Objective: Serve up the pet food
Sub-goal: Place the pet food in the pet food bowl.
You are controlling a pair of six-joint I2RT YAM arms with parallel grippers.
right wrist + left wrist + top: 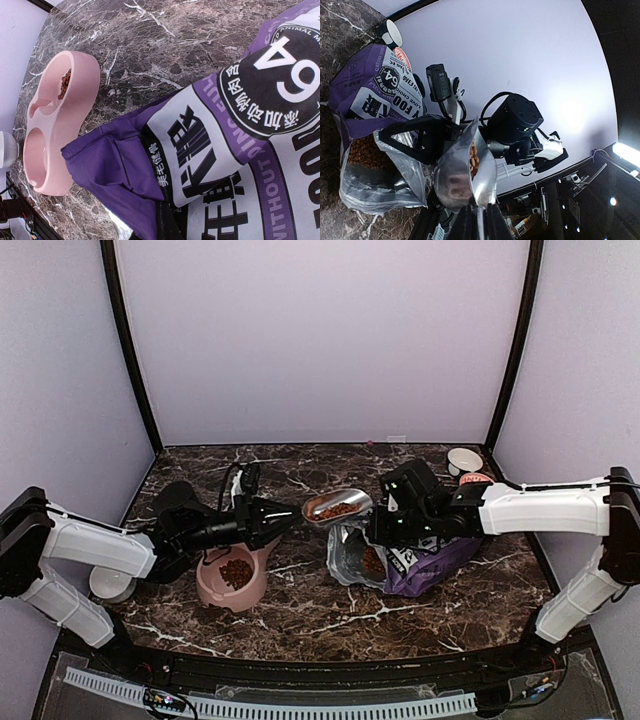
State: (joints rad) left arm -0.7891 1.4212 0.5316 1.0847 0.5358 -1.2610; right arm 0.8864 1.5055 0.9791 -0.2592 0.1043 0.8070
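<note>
"Top external is showing me the left claw (295, 513) clenching the handle of the scoop (337, 507). The scoop is hovering with a load of pet food (338, 510) just left of the bag (430, 562)," I am telling my spotter.

"And the right claw?" she is asking.

"The right claw (383, 536) is clamped tight, on the bag's mouth as far as I am judging from the left wrist view, and it is holding that mouth open. More of the food is lying inside the bag. A little is already sitting in one compartment of the pink double bowl (205, 590), near and left of the scoop on the desk (320, 615)."

"So you are carrying it across. How are you planning it?"

"I am thinking level first, because any roll of the wrist is risking pellets on the desk. I am wanting to bring the scoop left and near until its lip is hanging over a compartment. Then I am tipping slowly from low down so nothing is bouncing out. Right wrist is showing the second compartment looking bare, so I am leaning toward that one."

"And the bag?"

"I am leaving the right claw gripping, so the mouth is not folding shut."
</note>
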